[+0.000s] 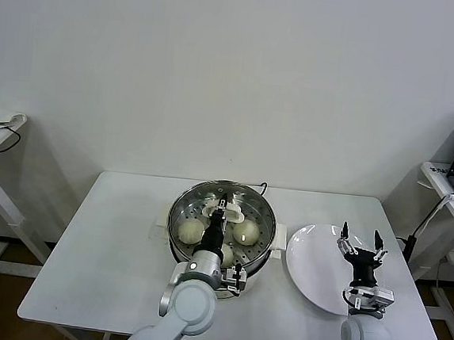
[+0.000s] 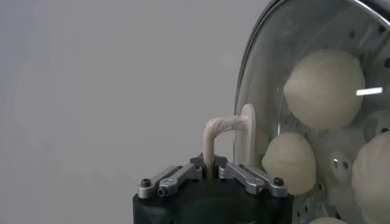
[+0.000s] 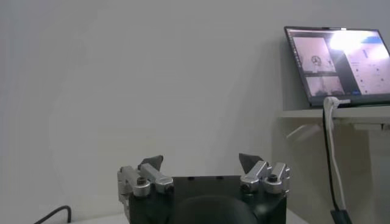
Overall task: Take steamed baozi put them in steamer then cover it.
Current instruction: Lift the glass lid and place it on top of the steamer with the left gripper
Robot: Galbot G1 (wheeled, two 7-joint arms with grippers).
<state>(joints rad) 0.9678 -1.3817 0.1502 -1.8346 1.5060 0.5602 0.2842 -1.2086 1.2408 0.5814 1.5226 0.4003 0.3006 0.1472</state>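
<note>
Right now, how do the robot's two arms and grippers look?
Both arms have rounded pale grey shells. The left gripper and the right gripper have black bodies, silver metal finger links with dark screws, and dark pointed fingertips. A short black cable is visible at the right wrist.

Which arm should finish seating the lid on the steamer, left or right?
Left. Its claw is shut on the lid's handle, right over the steamer with the baozi inside. The right claw hangs open above the empty plate, holding nothing.
</note>
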